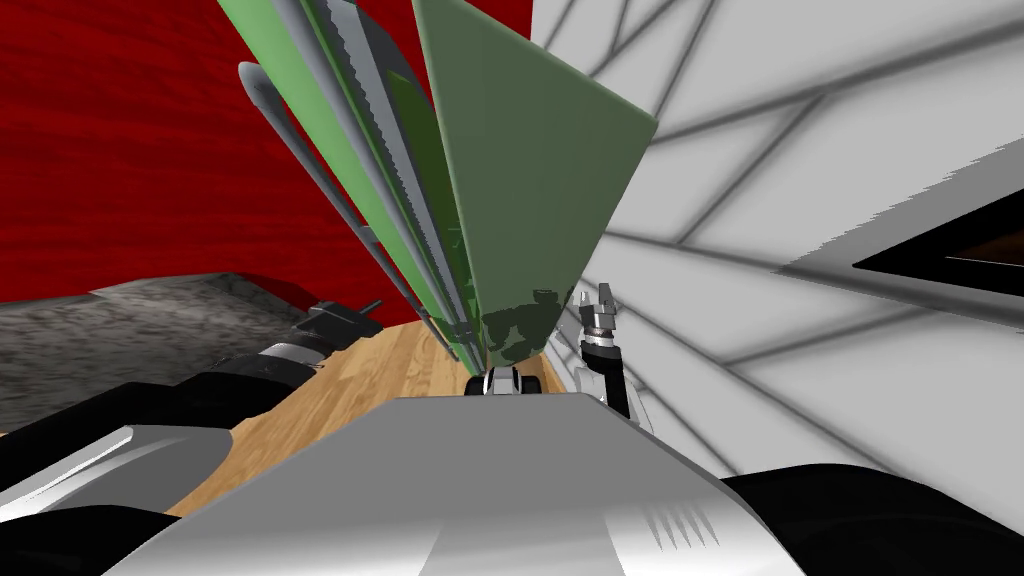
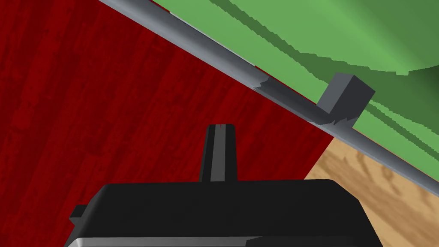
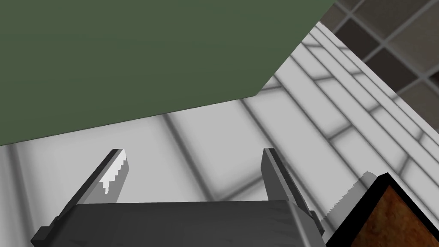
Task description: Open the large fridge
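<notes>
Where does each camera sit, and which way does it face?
Head: on my head, steeply down at the green fridge; left gripper, right gripper show.
Left wrist: on the left hand, facing the fridge's grey handle and red wall; fingers shut.
Right wrist: on the right hand, facing the fridge's dark side and white tiled wall; fingers open.
Shared: head and left wrist both show the handle.
</notes>
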### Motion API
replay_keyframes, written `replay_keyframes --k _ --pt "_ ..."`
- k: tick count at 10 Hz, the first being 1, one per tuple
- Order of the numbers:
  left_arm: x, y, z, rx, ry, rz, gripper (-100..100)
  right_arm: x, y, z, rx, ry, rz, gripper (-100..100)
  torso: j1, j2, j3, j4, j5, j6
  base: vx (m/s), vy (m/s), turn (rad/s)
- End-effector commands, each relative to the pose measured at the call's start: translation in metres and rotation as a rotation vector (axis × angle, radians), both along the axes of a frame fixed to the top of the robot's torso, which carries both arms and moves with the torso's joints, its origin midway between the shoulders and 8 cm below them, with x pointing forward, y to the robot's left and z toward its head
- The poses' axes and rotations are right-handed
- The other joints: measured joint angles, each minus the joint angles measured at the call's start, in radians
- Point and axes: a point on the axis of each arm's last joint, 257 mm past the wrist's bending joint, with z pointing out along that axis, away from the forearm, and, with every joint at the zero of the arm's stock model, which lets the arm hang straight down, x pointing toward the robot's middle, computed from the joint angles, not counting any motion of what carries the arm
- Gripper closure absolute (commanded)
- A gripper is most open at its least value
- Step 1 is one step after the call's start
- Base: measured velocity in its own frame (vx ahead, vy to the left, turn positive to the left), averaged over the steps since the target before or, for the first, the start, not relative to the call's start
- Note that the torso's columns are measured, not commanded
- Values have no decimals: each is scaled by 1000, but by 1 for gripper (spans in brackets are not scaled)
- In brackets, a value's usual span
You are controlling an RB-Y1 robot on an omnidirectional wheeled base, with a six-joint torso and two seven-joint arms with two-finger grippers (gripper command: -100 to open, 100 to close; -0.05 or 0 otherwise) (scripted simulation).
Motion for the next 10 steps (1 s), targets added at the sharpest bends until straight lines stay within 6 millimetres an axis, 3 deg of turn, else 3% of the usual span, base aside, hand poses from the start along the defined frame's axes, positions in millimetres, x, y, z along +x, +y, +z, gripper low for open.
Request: replay_keyframes --k 1,10 --pt "3 -8 1 0 -1 -29 100 0 0 0 0 0 0 0 1 0 0 0 0 0 -61 302 -74" --pt "14 -34 3 1 0 -122 100 0 0 0 0 0 0 0 4 1 1 0 1 0 -51 289 -115"
